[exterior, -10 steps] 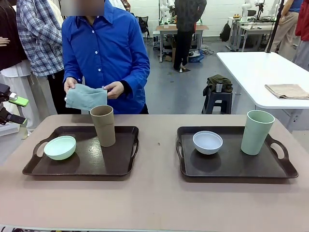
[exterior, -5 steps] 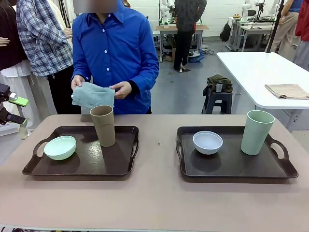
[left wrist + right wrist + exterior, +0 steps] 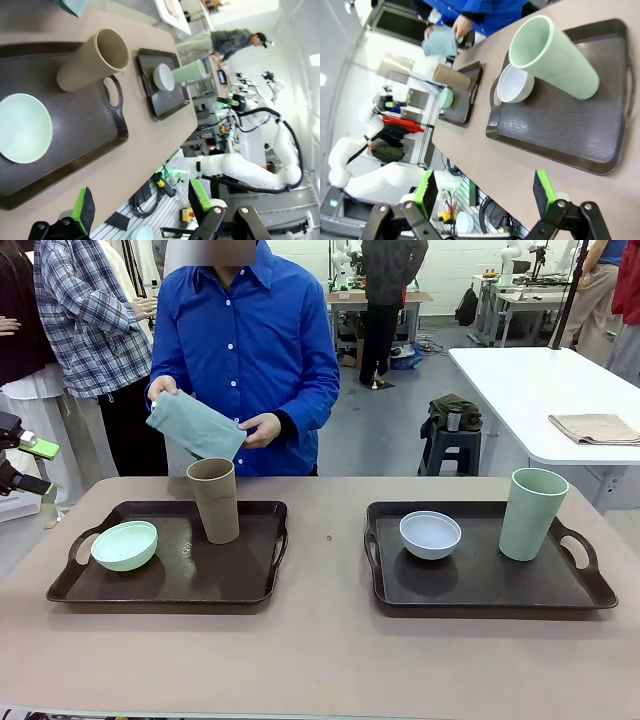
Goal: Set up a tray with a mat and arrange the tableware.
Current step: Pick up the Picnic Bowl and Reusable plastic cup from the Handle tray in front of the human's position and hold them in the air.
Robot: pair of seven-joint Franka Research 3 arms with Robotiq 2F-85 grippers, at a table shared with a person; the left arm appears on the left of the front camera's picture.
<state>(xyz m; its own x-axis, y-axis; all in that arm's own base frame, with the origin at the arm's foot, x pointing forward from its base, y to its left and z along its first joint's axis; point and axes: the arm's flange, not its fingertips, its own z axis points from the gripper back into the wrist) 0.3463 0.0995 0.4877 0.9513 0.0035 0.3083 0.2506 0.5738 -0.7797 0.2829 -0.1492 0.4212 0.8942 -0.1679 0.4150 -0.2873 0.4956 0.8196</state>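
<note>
The mat (image 3: 195, 427) has tilted; wrist views show both jaws spread wide.

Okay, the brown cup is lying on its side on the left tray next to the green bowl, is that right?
Not quite. The brown cup stands upright, mouth up, on the left tray next to the green bowl. The front view shows it.

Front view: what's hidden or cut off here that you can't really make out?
- Grey-blue cloth: folded in the person's hands, front view, so its full size and shape are hidden.
- Tall brown cup: its own wall hides its bottom inside, front view.
- Left end effector: cut off by the front view's left edge.
</note>
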